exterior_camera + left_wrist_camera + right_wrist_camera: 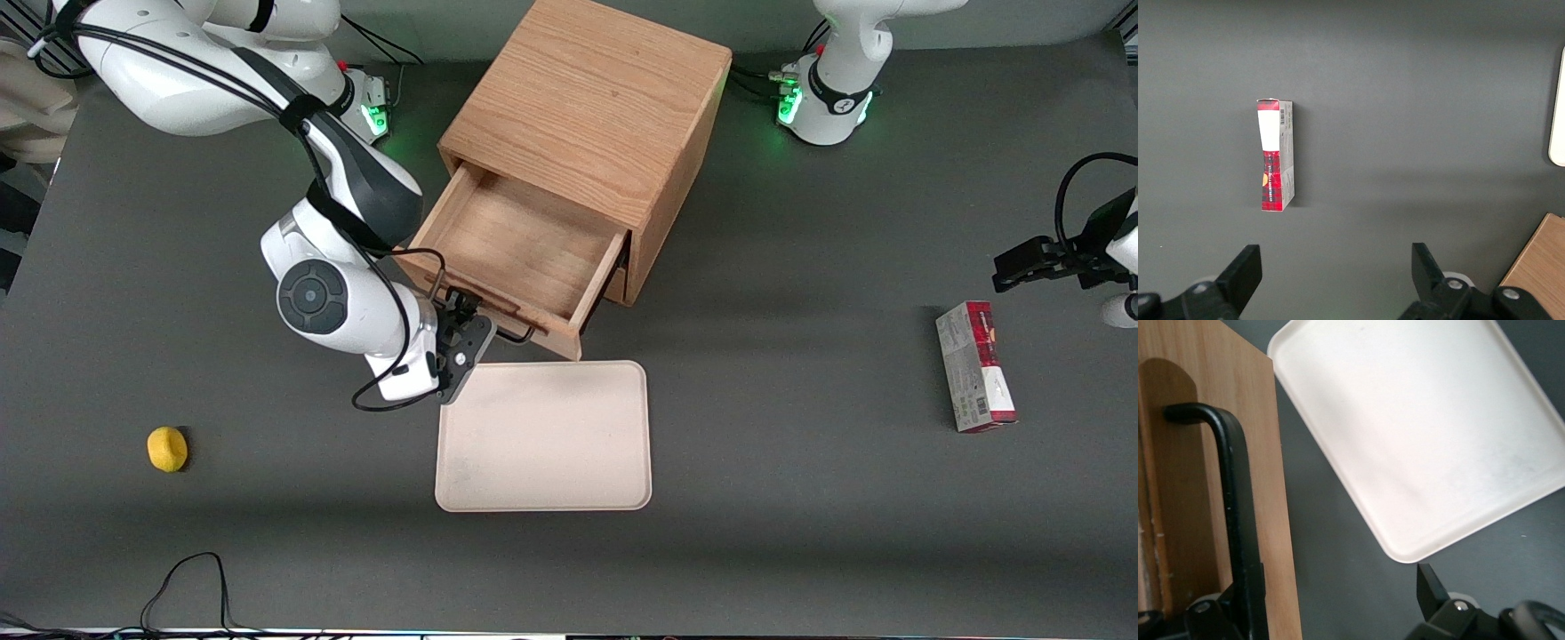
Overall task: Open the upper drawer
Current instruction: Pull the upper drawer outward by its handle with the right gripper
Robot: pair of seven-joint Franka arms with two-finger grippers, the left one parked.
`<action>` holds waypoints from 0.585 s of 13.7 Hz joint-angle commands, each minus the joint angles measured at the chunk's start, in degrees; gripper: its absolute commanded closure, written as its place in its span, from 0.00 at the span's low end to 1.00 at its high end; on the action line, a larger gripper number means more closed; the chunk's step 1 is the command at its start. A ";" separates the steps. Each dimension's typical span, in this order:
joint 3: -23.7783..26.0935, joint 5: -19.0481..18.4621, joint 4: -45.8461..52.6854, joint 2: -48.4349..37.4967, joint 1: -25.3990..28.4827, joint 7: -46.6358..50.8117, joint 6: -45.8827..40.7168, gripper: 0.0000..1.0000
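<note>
The light oak cabinet stands at the middle of the table. Its upper drawer is pulled well out toward the front camera, and its plain wooden interior is empty. The drawer below is hidden under it. The black wire bar handle sits on the oak drawer front. My right gripper is at the end of the handle toward the working arm, just in front of the drawer front. In the right wrist view the gripper is open, one finger beside the handle, the other over bare table, holding nothing.
A cream tray lies flat just in front of the open drawer, close to the gripper; it also shows in the right wrist view. A yellow fruit lies toward the working arm's end. A red box lies toward the parked arm's end.
</note>
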 commanded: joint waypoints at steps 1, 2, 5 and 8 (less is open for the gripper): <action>-2.25 -2.11 3.34 2.03 0.62 -0.59 -0.35 0.00; -2.70 -2.20 4.65 2.03 0.70 -0.59 -0.44 0.00; -2.80 -3.87 6.85 1.59 0.71 -0.59 -0.62 0.00; -2.45 -2.99 8.18 1.41 0.71 0.02 -0.70 0.00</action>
